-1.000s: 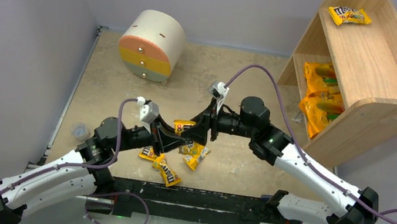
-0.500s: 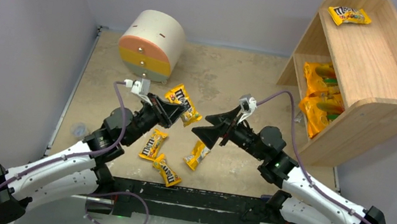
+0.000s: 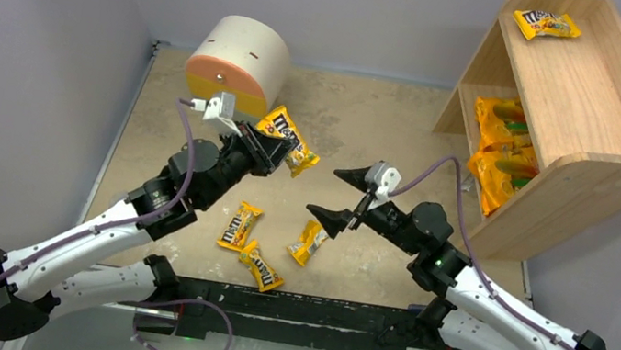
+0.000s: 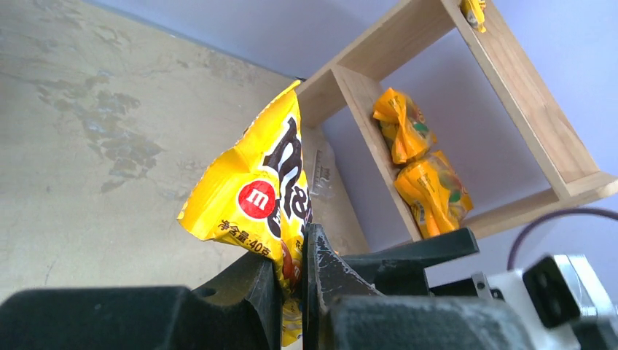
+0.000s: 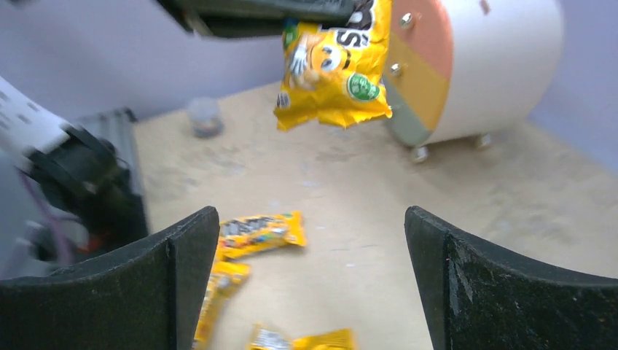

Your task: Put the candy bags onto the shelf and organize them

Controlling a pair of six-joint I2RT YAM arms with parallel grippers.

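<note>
My left gripper (image 3: 268, 152) is shut on a yellow M&M's packet (image 3: 291, 140), held in the air in front of the round cabinet. The left wrist view shows the packet (image 4: 255, 193) pinched upright in the left gripper (image 4: 291, 257). My right gripper (image 3: 328, 193) stands wide open to its right, apart from it, with nothing between the fingers. Three more packets (image 3: 240, 225) (image 3: 261, 265) (image 3: 308, 242) lie on the table below. The wooden shelf (image 3: 594, 115) carries one packet (image 3: 546, 24) on top and two orange candy bags (image 3: 499, 120) (image 3: 502, 171) in its lower tier.
The round cream cabinet (image 3: 237, 67) with coloured drawers stands at the back left. A small clear cup (image 3: 126, 201) sits near the table's left edge. A black rail (image 3: 296, 308) runs along the front edge between the arm bases.
The left gripper has lifted the packet up and back toward the cabinet. The right gripper has opened wide and drawn back to the right, away from the packet.
</note>
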